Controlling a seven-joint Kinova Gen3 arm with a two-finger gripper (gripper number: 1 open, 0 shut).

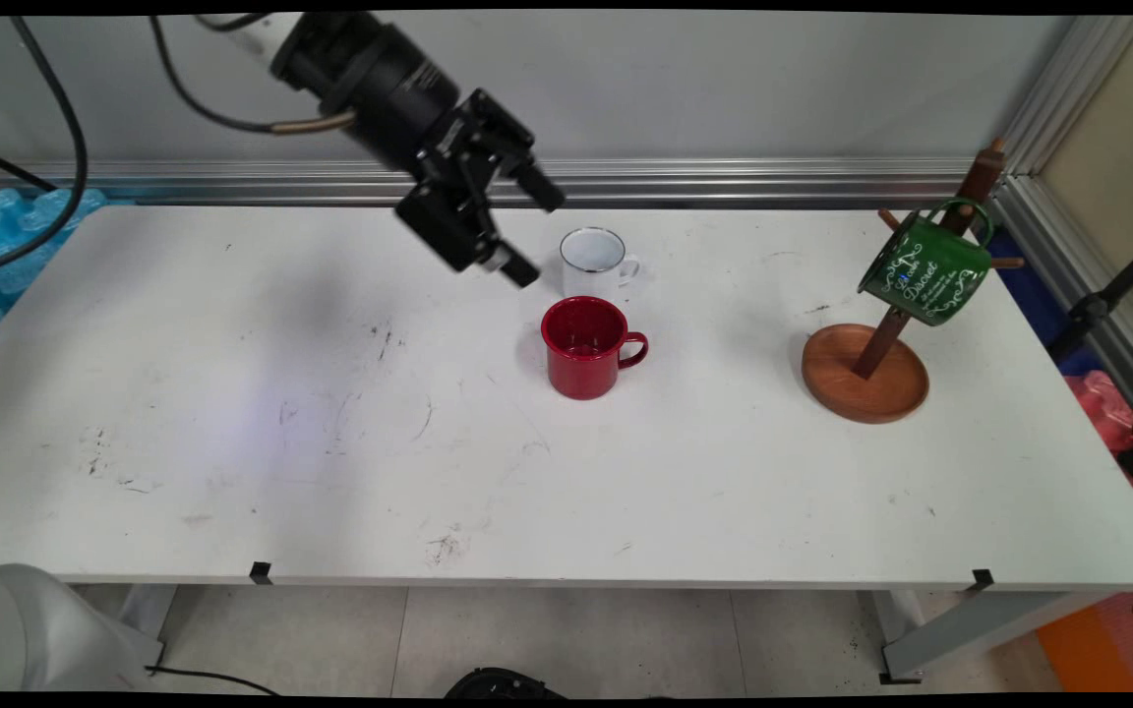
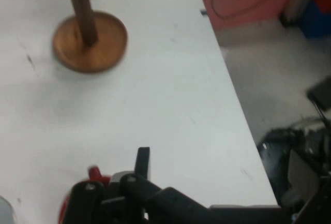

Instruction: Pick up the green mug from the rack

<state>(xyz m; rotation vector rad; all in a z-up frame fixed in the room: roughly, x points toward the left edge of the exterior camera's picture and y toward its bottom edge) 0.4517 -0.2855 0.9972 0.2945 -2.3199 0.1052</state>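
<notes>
1. Main view shows my claw [image 1: 530,228] raised above the surface [image 1: 232,393], tilted toward the right, with its fingers apart and nothing between them.
2. Nearest to me is the white mug [image 1: 596,262], just beside my lower fingertip, near the far edge.
3. Just in front of it stands the red mug [image 1: 586,346], upright, handle to the right.
4. Well apart, near the right edge, the wooden stand [image 1: 864,372] carries a green mug [image 1: 925,270] hanging tilted on a peg.
5. Left half and near edge of the surface give wide open room.
</notes>
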